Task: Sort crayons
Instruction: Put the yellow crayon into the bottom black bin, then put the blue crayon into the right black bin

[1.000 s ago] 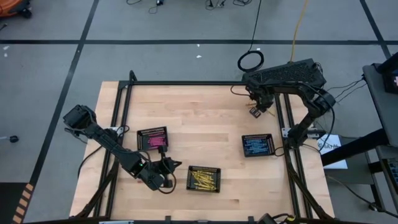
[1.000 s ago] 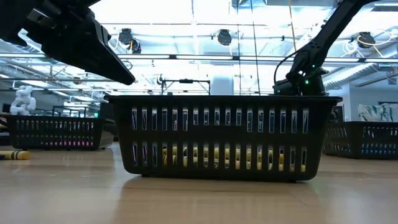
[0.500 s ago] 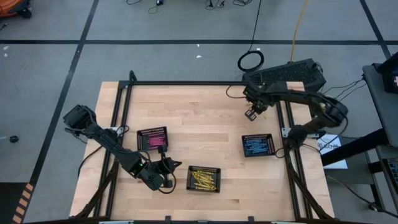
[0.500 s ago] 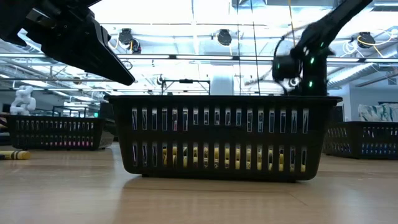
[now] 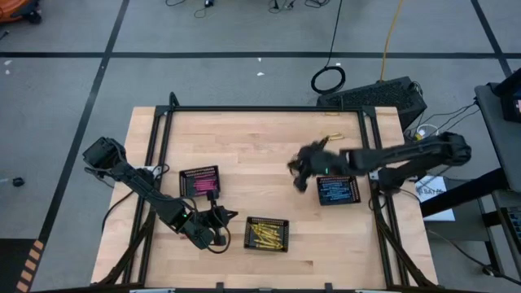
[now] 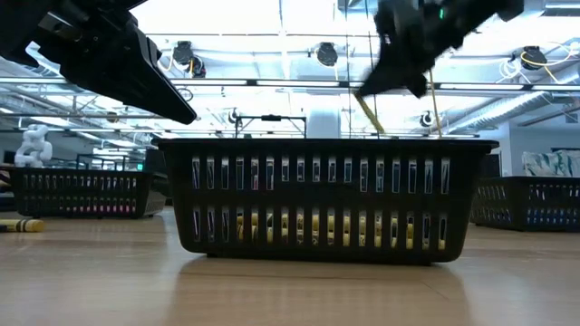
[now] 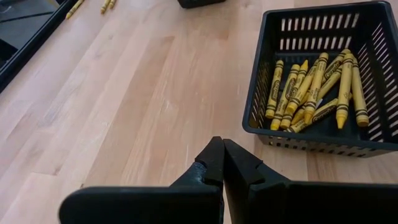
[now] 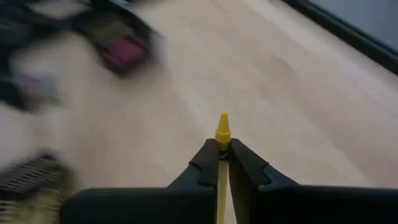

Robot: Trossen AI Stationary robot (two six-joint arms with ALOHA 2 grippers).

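Observation:
Three black mesh trays stand on the wooden table: one with pink crayons (image 5: pixel 199 181), one with yellow crayons (image 5: pixel 267 233) and one with blue crayons (image 5: pixel 337 190). My right gripper (image 5: pixel 298 172) is above the table's middle, left of the blue tray, shut on a yellow crayon (image 8: pixel 222 127). My left gripper (image 5: pixel 230 216) is shut and empty, low over the table just left of the yellow tray (image 7: pixel 314 74). Loose yellow crayons (image 5: pixel 332 136) lie on the table near its far edge. My right gripper pinches the yellow crayon between its two fingers, which lie along it. The crayon's pointed tip (image 8: pixel 222 119) sticks out past the fingertips. In the low view the crayon (image 6: pixel 369 116) slants down below the gripper, lifted clear of the table.
One more yellow crayon (image 6: pixel 20 225) lies on the table at the left in the low view. Loose yellow crayons (image 7: pixel 74 7) also show far off in the left wrist view. A black frame (image 5: pixel 244 108) runs along the table's edges. Bare wood lies between the trays.
My right gripper has swung fast from the table's far right corner toward the middle and the near edge, now left of the blue tray, with the yellow crayon between its fingers. My left arm has kept still.

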